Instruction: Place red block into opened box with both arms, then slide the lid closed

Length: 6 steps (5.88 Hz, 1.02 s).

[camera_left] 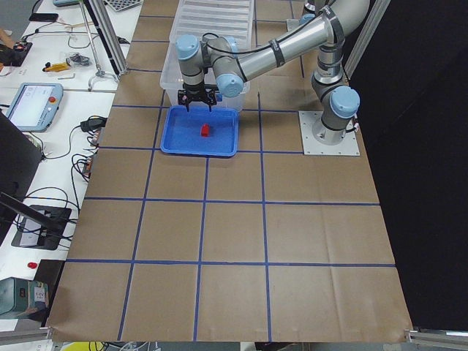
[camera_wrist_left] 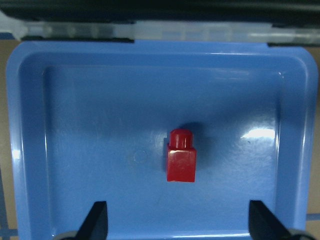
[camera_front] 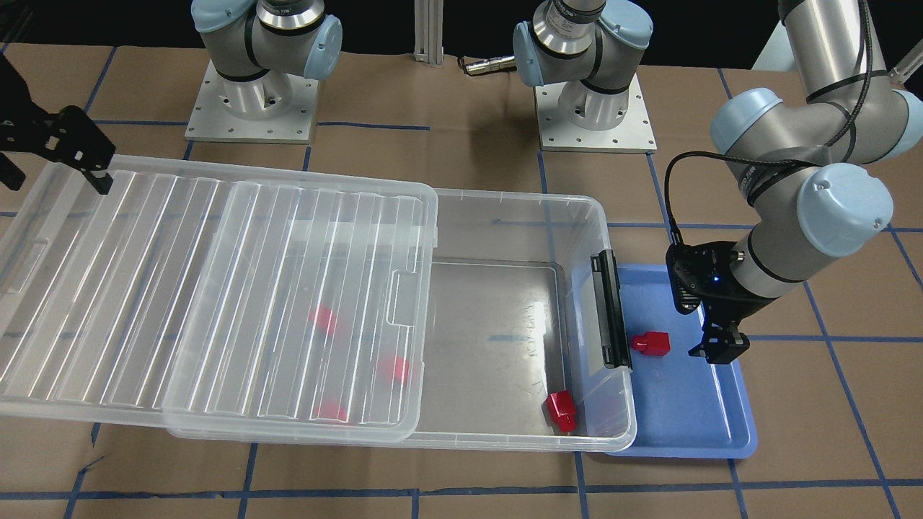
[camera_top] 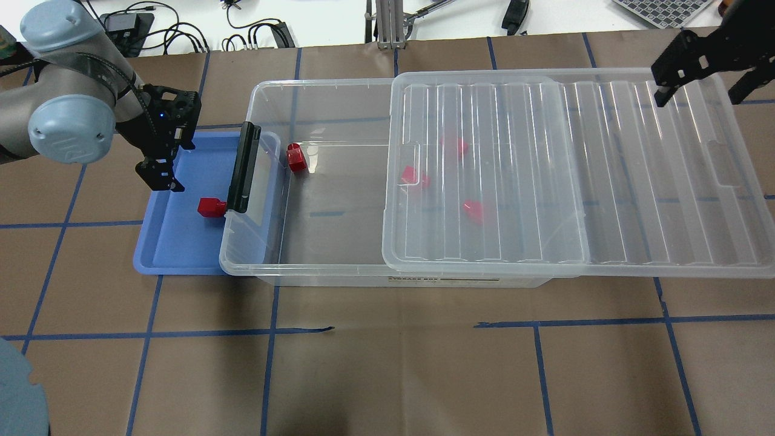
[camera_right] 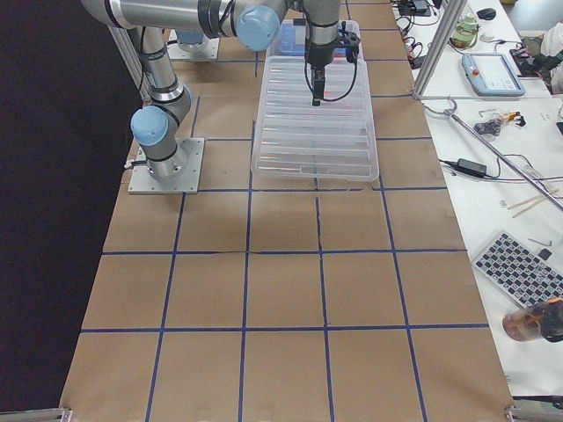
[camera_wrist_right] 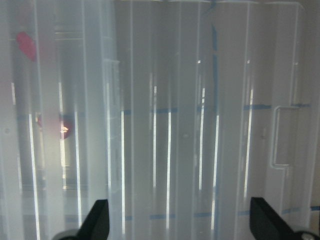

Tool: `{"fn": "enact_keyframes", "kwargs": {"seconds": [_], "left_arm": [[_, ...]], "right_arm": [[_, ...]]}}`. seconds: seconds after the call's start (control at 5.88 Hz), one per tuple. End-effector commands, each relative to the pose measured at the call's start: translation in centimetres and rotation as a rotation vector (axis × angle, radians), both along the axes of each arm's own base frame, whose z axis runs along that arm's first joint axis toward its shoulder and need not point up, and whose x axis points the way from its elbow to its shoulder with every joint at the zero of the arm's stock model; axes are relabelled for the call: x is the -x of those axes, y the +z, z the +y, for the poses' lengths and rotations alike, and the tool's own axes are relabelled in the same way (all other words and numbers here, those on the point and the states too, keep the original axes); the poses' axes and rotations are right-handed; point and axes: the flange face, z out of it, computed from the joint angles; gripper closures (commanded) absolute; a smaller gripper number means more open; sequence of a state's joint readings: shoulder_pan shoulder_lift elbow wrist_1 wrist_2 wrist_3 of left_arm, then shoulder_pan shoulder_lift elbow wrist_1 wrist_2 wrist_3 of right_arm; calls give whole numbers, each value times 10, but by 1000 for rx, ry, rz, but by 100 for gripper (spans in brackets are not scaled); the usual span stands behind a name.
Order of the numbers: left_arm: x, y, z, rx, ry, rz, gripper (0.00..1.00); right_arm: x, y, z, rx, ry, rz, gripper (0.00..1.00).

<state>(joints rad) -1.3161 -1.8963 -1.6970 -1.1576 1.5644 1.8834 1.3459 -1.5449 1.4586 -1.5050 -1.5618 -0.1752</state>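
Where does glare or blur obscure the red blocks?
Right wrist view: bright streaks across the lid leave a covered block a hazy pink smudge. Overhead view: covered blocks look washed out; the two uncovered blocks are crisp. Left wrist view: the tray block is sharp; one highlight on the blue tray.

Blurred blocks, cropped gripper
Three red blocks (camera_front: 322, 318) under the lid (camera_front: 144, 288) show only as smeared pink patches through its ribs, their stubs unreadable; the right gripper (camera_top: 702, 95) and its arm are cut off by the overhead view's top-right edge; one edge of the blue tray (camera_top: 175, 242) lies hidden beneath the box (camera_top: 321, 83)
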Motion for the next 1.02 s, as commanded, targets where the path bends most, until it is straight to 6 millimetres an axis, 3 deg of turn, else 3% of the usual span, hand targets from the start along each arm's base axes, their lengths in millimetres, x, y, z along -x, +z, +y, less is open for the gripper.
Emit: {"fn": "enact_keyframes", "kwargs": {"seconds": [0.0,0.17,0.51,0.68,0.85], "left_arm": [[-12,-49,-14,-29,-51,11,2],[-9,-75,2,-69,-52,12,2],[-3,-113,28,-48,-44,9,2],[-4,-113,27,-44,-50,6,6],[-4,-114,27,-39,-75,18,31]], "right_arm": [[-70,-5,-6,-17,-46,-21,0],[-105,1,-6,-2,-50,-12,0],[-113,-1,-10,-15,-53,-9,0],[-113,-2,-9,-19,-52,-10,0],[-113,-3,-9,-21,-48,-9,0]]}}
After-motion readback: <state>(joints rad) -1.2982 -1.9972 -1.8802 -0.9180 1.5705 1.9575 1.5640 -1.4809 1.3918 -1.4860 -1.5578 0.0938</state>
